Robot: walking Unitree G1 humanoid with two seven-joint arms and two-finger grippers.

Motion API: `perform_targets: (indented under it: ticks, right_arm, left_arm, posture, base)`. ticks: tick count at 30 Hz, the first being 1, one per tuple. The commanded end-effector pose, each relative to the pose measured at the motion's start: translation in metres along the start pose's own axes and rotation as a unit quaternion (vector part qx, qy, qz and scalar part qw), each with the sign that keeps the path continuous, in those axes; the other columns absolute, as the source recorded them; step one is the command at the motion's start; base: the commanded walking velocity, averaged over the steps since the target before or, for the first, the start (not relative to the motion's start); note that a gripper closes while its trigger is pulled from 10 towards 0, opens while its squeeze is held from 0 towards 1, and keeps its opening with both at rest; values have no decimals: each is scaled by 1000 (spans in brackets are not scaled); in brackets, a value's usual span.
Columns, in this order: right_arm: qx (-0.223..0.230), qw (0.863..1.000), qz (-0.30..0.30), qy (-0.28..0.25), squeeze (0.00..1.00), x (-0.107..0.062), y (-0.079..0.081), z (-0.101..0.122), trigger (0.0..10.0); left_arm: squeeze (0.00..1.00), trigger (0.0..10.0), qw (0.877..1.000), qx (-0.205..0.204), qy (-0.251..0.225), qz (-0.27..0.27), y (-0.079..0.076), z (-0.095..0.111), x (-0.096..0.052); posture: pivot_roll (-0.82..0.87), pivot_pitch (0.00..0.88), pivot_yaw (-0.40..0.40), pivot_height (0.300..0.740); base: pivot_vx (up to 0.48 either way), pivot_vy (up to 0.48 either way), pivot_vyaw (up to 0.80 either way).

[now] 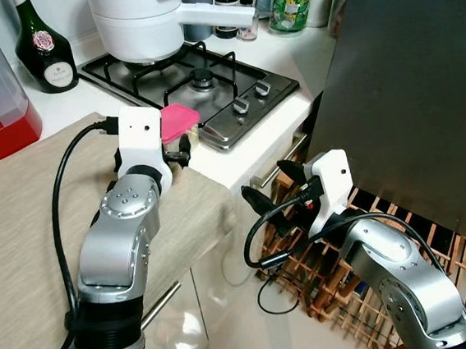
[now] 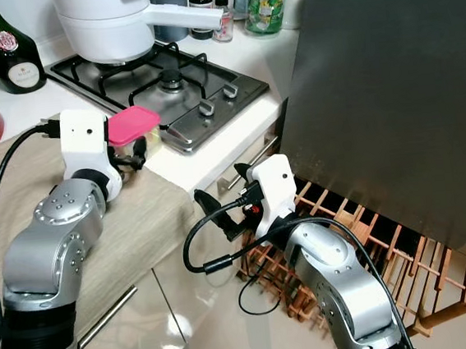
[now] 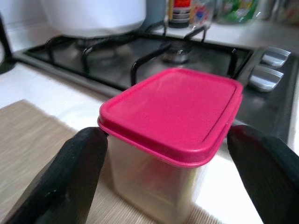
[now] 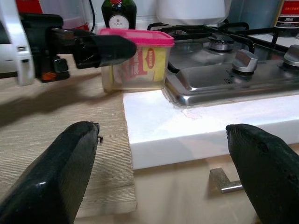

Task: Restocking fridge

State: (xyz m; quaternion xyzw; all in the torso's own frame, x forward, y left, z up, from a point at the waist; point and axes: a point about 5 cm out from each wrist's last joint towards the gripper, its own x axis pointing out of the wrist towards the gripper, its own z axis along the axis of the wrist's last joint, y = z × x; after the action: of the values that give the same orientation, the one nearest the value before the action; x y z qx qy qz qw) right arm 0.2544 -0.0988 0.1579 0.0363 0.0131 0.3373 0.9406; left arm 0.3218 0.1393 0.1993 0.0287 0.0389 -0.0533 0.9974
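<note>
A: Left gripper [image 3: 159,154] first: its two black fingers [image 3: 60,172] sit spread on either side of the tub [image 3: 168,140], which has a pink lid. From the wrist view I can't say for certain that the pads are pressing the walls, so I'd call it open around the tub, not yet clamped

B: And the right gripper [image 2: 220,213]?

A: Released, fingers wide apart, holding nothing. It hangs low in front of the counter [image 1: 25,244] edge, just above the wooden rack [image 2: 364,244] on the floor

B: Where exactly is the tub?

A: Upright at the corner of the beige mat [image 4: 60,140], right beside the steel edge of the hob [image 1: 208,86], on the counter

B: So which step is this?

A: I'd judge it the pick-up: fingers placed, squeeze still to come. The next move calls for closing evenly on the thin clear walls below the lid, then lifting straight up before swinging toward the fridge

B: Anything in the way?

A: Close by, the hob rim and its knobs [image 1: 250,97] lie just beyond the tub, so a push forward would slide it onto the metal. The dark panel [image 2: 390,93] on the right, which I take for the fridge door, stands between the arms and wherever the tub goes. Further back are the white pot [image 1: 140,22] on the burner, a dark bottle [image 1: 43,44] and some jars [image 1: 291,4] by the wall
</note>
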Motion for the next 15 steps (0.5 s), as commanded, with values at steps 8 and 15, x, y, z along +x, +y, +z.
perform_targets:
  ticks: [8, 15]
  right_arm:
    - [-9, 1000, -8, -4, 0, -2, -3, 3, 10000]
    - [-12, 1000, -25, -12, 0, -3, -6, 2, 10000]
  left_arm:
    - [0, 10000, 986, -65, -24, -150, -2, -14, 14]
    - [0, 10000, 955, -31, -15, -296, -15, -33, 13]
  posture:
    - [-63, 8, -1, 740]
    - [-79, 0, 41, 740]
  base:
    - [0, 0, 0]
    - [0, 0, 0]
